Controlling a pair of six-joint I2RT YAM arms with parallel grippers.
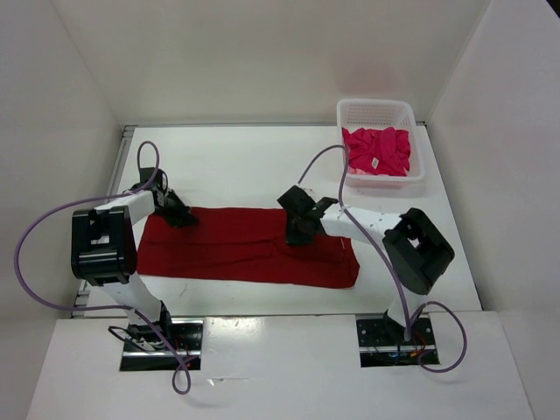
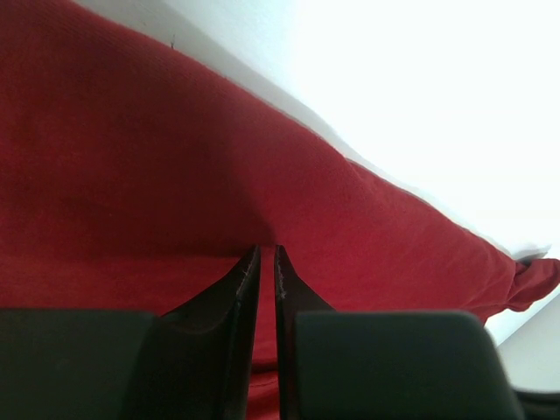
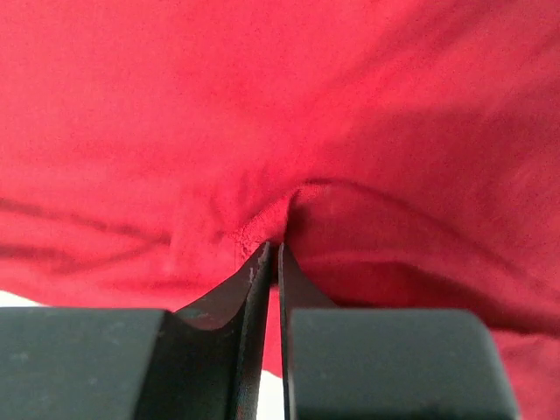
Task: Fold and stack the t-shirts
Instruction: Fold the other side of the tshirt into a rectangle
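Note:
The dark red t-shirt (image 1: 245, 249) lies as a long folded band across the middle of the table. My left gripper (image 1: 181, 216) is at its far left corner, jaws shut on the cloth (image 2: 175, 175). My right gripper (image 1: 299, 229) is well inside the band, right of its middle, jaws shut on a pinched fold of the same shirt (image 3: 280, 131). The magenta-pink t-shirt (image 1: 378, 150) lies crumpled in the white basket. The pale pink t-shirt is out of view.
The white lattice basket (image 1: 376, 112) stands at the far right corner of the table. White walls enclose the table at the back and both sides. Purple cables loop from both arms.

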